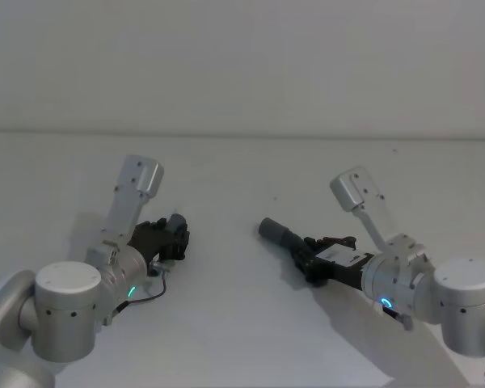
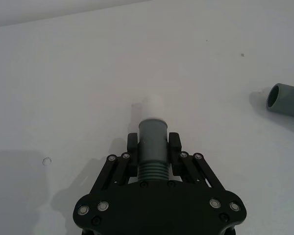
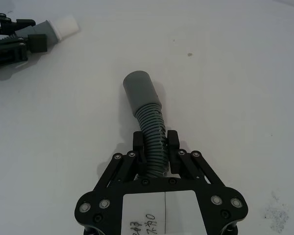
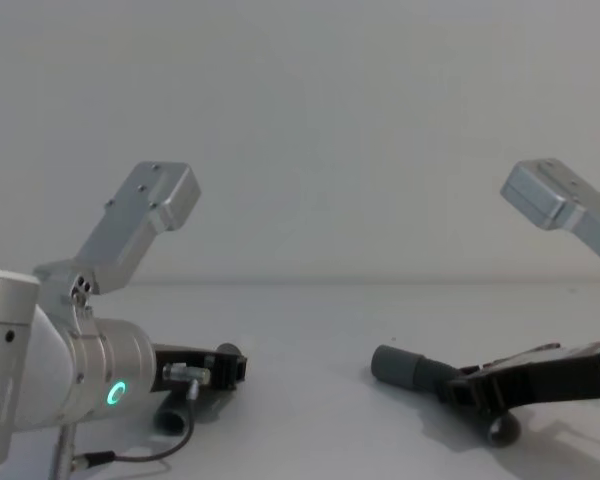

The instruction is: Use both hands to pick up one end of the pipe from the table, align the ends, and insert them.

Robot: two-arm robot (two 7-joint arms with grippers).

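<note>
One hose piece in each grip.
At 8 o'clock, your left tool (image 2: 153,142) clamps the shorter hose piece (image 2: 153,161), whitish tip (image 2: 153,105) forward; at 4 o'clock, your right tool (image 3: 155,144) clamps the longer hose piece (image 3: 153,128) behind its collar (image 3: 140,90).

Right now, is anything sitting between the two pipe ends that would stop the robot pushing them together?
Nothing visible does. The left gripper holds the shorter piece, whitish tip forward; the right gripper holds the longer piece behind its collar. Between tip and collar is bare table.
</note>
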